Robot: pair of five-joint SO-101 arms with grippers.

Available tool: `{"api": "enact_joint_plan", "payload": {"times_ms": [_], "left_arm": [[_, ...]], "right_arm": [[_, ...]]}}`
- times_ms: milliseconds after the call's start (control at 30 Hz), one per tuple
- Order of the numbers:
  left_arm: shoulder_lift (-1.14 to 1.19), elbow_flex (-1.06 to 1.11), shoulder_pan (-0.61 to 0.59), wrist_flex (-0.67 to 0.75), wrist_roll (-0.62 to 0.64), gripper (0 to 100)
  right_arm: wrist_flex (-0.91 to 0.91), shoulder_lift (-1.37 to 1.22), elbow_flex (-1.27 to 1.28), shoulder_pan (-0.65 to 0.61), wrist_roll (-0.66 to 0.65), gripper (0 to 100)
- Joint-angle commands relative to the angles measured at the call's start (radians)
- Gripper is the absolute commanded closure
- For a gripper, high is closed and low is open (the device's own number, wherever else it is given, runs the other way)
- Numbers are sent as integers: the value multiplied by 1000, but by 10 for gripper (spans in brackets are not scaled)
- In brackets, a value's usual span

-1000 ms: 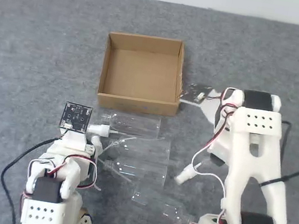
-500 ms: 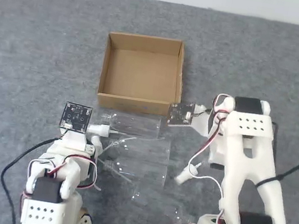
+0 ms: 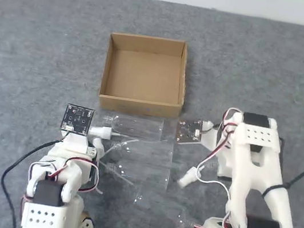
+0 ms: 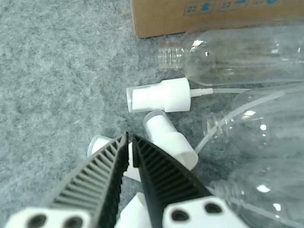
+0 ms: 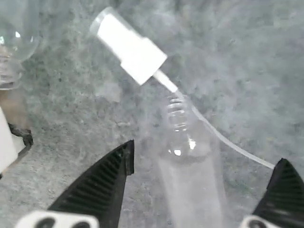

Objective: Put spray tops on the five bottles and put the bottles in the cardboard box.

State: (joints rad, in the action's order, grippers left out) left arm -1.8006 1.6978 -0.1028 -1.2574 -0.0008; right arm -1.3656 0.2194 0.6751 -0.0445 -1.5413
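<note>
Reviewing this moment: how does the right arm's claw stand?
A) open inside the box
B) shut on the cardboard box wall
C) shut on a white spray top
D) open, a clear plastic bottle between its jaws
D: the right wrist view shows the right claw with jaws wide apart, the uncapped clear plastic bottle lying between them.

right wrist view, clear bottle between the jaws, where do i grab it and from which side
Take the bottle by its cylindrical body, just behind the shoulder, coming down from above with the jaws across its width. It lies flat on the carpet, and its threaded neck, facing the spray top, should probably stay free.
</note>
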Motion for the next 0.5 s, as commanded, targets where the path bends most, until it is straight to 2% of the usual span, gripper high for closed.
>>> {"api": "enact_joint_plan", "payload": {"times_ms": [0,167,300,467], "left_arm": [[-25,-13,-5,-5,-5,988],[-25,-13,-5,-5,-5,988],[-25,-13,-5,-5,-5,988],[-25,-13,-5,-5,-5,988]], "right_arm": [[59,54,28,12,-17,636],[179,54,94,27,-17,717],[260,54,137,71,-17,721],[271,54,149,101,-17,723]]}}
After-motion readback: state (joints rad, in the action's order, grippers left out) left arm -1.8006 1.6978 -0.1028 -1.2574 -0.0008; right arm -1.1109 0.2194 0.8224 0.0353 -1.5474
